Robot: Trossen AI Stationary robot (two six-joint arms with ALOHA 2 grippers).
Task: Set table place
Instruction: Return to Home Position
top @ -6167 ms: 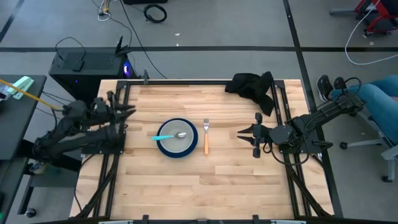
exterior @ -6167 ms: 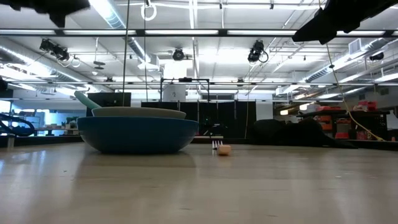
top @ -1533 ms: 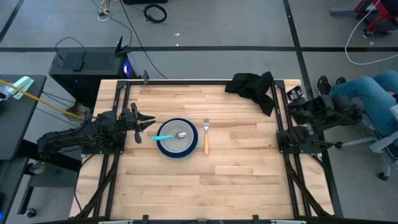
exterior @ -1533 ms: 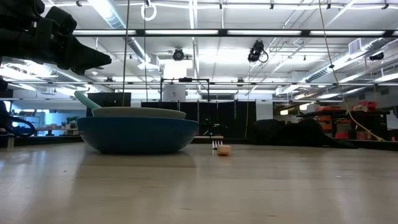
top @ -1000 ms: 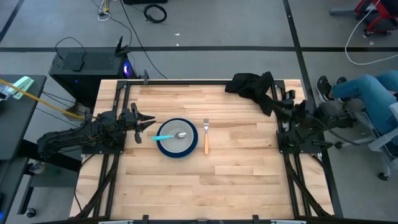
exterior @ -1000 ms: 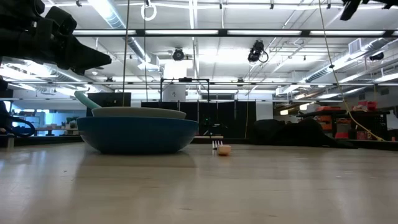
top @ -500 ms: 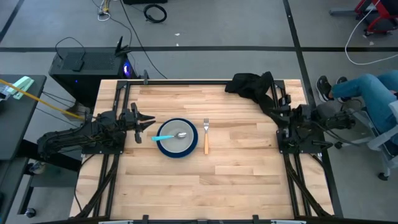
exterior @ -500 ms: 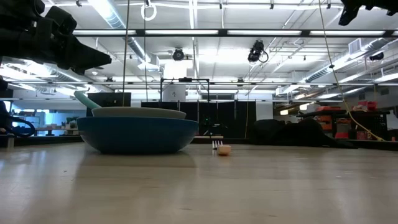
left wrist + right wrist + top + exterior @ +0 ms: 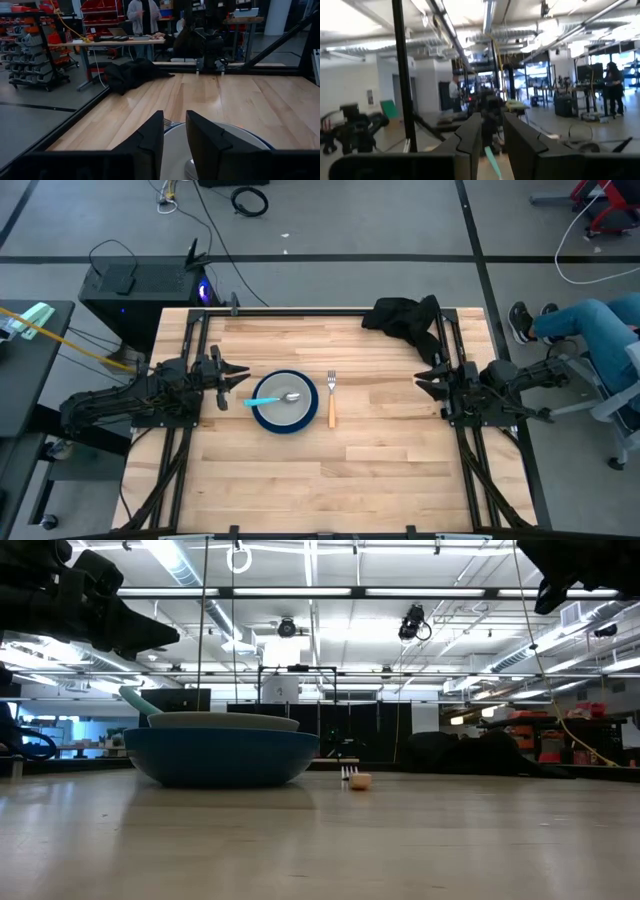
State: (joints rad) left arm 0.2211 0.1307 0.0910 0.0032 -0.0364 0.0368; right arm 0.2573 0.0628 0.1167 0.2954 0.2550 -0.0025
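Count: one blue plate [image 9: 285, 428], one grey bowl [image 9: 301, 409], one spoon [image 9: 266, 401], one fork [image 9: 331, 408], one black cloth [image 9: 408, 320], two arms. The plate sits on the desk [image 9: 350, 480] a little left of centre, with the bowl on it. The spoon's metal end lies in the bowl and its teal handle points left over the rim. The fork lies flat just right of the plate, not touching it, orange handle near and tines far. The cloth is bunched at the far right corner. The left pincer [image 9: 238, 373] hangs above the desk's left side, just left of the plate, its fingers a narrow gap apart and holding nothing. The right pincer [image 9: 421, 381] is at the right side, well apart from the fork, likewise slightly parted and empty. The desk is of light wood planks in a black frame. The floor [image 9: 350, 230] is grey, with loose cables [image 9: 248, 200], and a black box [image 9: 135, 285] stands beyond the far left corner. One person [image 9: 600, 330] in jeans sits off the right edge. Shelving, benches and ceiling strip lights show farther back.
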